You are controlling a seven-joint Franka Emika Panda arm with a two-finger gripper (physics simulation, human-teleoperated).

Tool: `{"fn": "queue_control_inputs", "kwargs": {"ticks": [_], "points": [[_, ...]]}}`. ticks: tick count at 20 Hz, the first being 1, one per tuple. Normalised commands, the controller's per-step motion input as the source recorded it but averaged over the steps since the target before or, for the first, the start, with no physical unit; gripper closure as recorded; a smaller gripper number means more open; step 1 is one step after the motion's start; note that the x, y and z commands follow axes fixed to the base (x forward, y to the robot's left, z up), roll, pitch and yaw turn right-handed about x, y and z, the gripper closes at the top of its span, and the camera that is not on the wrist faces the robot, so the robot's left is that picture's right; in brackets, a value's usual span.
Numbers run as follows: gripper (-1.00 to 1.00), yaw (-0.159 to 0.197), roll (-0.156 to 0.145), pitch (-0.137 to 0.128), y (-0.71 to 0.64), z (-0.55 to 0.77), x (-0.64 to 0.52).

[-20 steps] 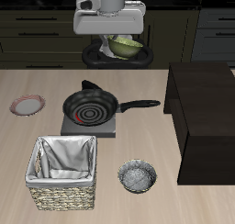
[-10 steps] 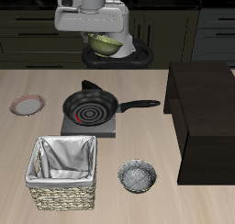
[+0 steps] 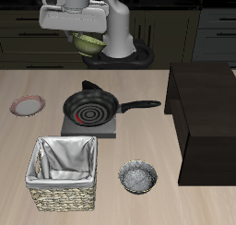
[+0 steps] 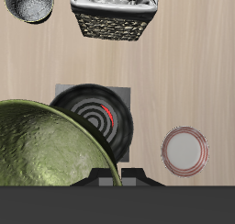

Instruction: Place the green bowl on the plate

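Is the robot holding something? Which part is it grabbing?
Yes. The gripper holds the green bowl up in the air, apparently by its rim; the fingers themselves are visible.

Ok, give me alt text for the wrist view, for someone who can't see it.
Seen from the wrist camera high above a wooden table, the green bowl fills the foreground, carried by the end effector. Below lie a black frying pan on a grey pad, the plate with its reddish rim, a wicker basket and a grey metallic bowl.
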Motion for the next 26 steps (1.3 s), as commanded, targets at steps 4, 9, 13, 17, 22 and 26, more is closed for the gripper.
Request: {"fn": "queue_control_inputs", "kwargs": {"ticks": [4, 9, 13, 17, 22, 26], "points": [[1.00, -0.022, -0.017, -0.004, -0.34, -0.13, -0.22], [1.00, -0.018, -0.014, 0.010, -0.35, -0.18, -0.23], [1.00, 0.005, -0.023, -0.017, -0.36, -0.03, -0.24], [1.00, -0.012, -0.041, -0.015, -0.38, 0.01, -0.16], [1.00, -0.007, -0.026, -0.024, -0.31, 0.06, -0.17], [1.00, 0.006, -0.021, -0.026, -0.28, 0.05, -0.16]]}}
